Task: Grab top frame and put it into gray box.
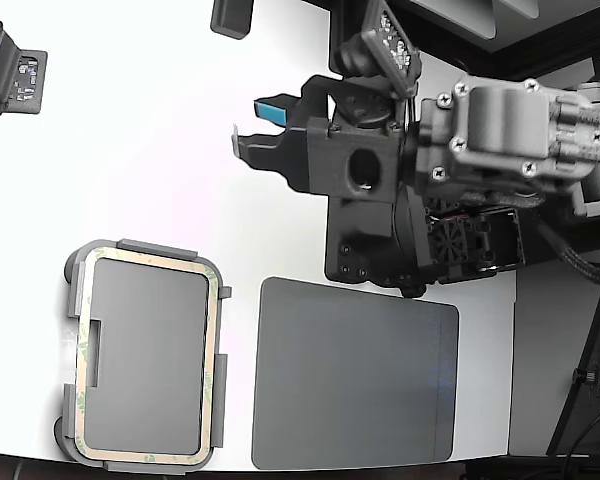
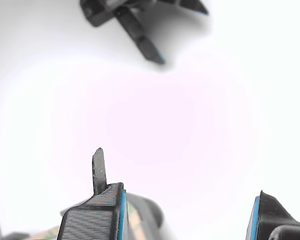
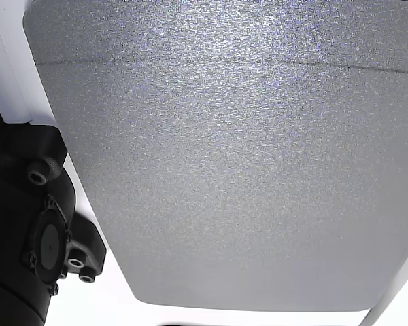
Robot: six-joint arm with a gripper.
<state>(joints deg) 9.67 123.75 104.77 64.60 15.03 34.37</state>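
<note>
Exterior view: the gripper [image 1: 260, 130] hangs over bare white table [image 1: 130, 150], jaws parted and holding nothing. The top frame [image 1: 212, 330] lies seated in the gray box [image 1: 155, 247] at the near left of the exterior view, with the dark mat [image 1: 355, 375] just beside it to the right. Wrist view: the blue-padded fingers [image 2: 121, 210] stand well apart, a blurred speckled edge, probably the frame, behind one. Other view: only the mat's grainy surface [image 3: 224, 170] and a black housing [image 3: 34, 231].

Matt, grainy dark gray mat [image 3: 231, 170]
</note>
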